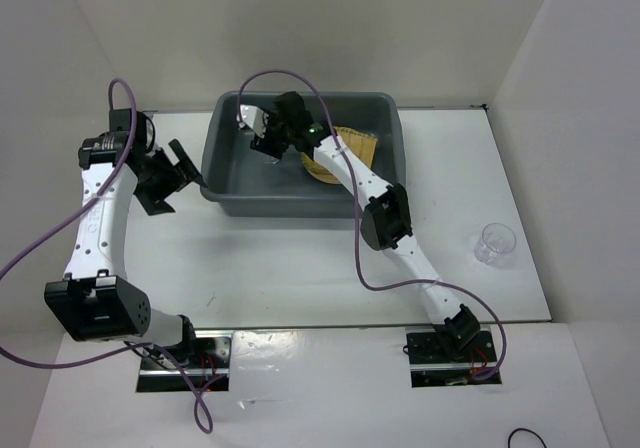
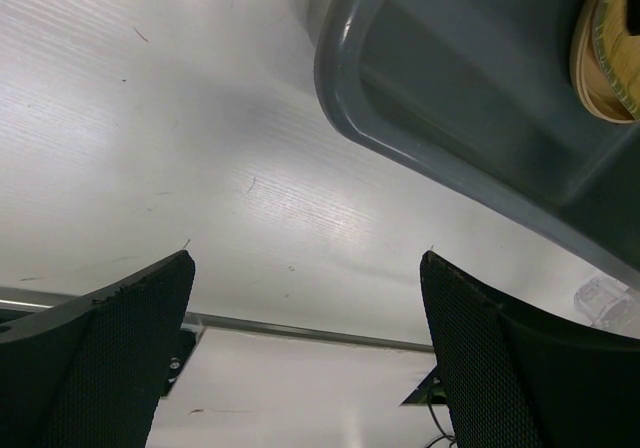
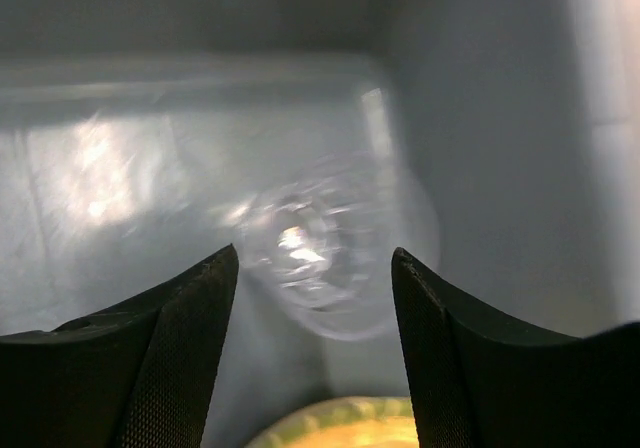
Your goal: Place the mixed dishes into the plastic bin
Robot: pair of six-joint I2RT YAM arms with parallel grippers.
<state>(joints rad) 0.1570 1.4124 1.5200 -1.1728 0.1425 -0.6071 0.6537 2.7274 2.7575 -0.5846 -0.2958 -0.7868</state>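
Note:
The dark grey plastic bin (image 1: 218, 173) stands at the back middle of the table. My right gripper (image 1: 262, 133) hangs inside it, open. In the right wrist view a clear cup (image 3: 330, 253) shows blurred beyond the spread fingers of the right gripper (image 3: 315, 251), free of both, over the bin's floor (image 3: 120, 168). A yellow-green rimmed dish (image 3: 340, 430) peeks in below. Tan dishes (image 1: 352, 146) lie in the bin's right half. A second clear cup (image 1: 495, 243) stands on the table at the right. My left gripper (image 1: 185, 173) is open and holds nothing, just left of the bin.
The left wrist view shows the bin's corner (image 2: 450, 98), a tan plate with a greenish rim (image 2: 605, 58) inside it, and the far clear cup (image 2: 605, 301). White walls close in the table at the back and sides. Purple cables loop off both arms.

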